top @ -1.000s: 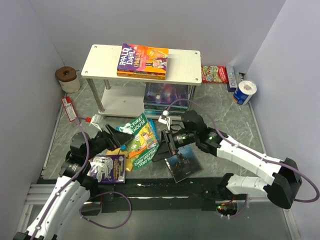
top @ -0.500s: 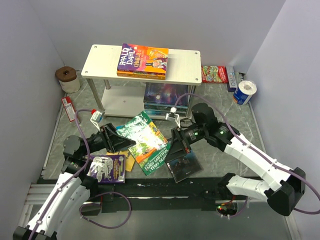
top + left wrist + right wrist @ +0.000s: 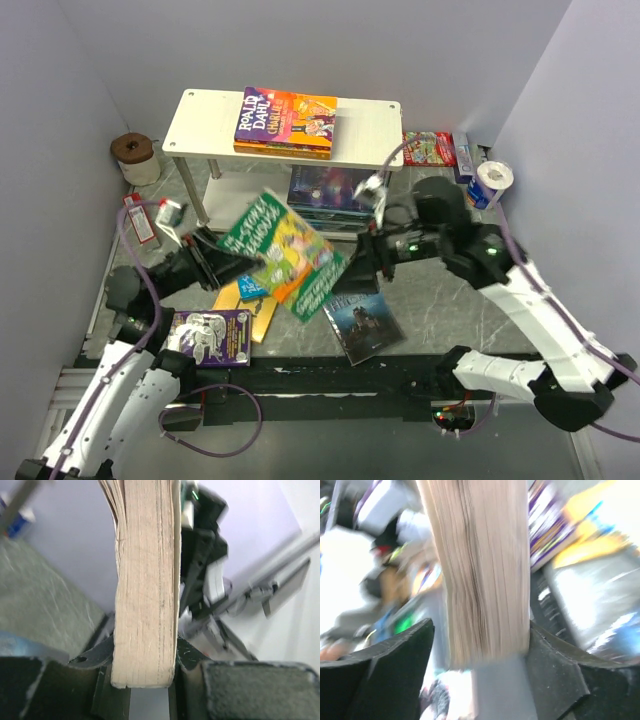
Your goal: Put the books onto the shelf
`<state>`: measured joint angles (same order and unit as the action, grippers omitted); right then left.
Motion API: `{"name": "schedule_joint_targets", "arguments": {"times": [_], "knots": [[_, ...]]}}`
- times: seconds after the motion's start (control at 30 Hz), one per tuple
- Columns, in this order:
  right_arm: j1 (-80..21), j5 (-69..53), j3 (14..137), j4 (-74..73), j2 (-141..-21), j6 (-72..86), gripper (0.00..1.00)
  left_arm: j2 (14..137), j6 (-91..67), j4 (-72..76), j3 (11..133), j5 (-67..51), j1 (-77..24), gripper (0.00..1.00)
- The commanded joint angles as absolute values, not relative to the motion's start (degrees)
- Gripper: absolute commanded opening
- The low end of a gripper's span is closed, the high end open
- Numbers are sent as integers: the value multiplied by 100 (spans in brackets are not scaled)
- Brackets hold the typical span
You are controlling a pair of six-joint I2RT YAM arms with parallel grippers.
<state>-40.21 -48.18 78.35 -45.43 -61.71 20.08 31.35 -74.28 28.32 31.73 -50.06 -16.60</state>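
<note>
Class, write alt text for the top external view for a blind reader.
A green Storey Treehouse book hangs tilted above the table, the left gripper clamped on one edge, the right gripper open around the opposite edge. Behind, a Roald Dahl book lies on the shelf; a purple book and a castle-cover book lie on the table.

This looks like a robot test lab, not a home. Plain pale walls (image 3: pixel 400 40) stand close behind the shelf (image 3: pixel 195 120) and on both sides of it. In front of the shelf, two white robot arms (image 3: pixel 540 310) sit fixed by a metal rail (image 3: pixel 75 385), trailing purple wires (image 3: pixel 225 425).
</note>
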Motion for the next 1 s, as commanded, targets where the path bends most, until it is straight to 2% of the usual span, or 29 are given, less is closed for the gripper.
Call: {"name": "schedule_joint_targets", "arguments": {"times": [0.0,0.17,0.33,0.5,0.7,0.97], "knots": [[-3990,-2410,8955,-4685,-5722,2188,83,3199,-6865,2023,4367,-3202,-1626,1],[-3990,-1636,9045,-3703,-5555,2565,83,3883,-6575,1416,5798,-1795,-1626,1],[-3981,-837,8693,-2849,-5607,2759,81,5333,-6688,1257,7151,-1643,-1626,1],[-3920,-730,8701,-2488,-5862,2698,79,6388,-6513,1274,8031,-1688,-1617,1],[-3797,-378,8666,-2242,-6029,2610,78,7303,-6521,1406,8630,-1766,-1503,1],[-3507,-404,8569,-2021,-6108,2654,77,7979,-6768,1740,8850,-2083,-1178,1]]}}
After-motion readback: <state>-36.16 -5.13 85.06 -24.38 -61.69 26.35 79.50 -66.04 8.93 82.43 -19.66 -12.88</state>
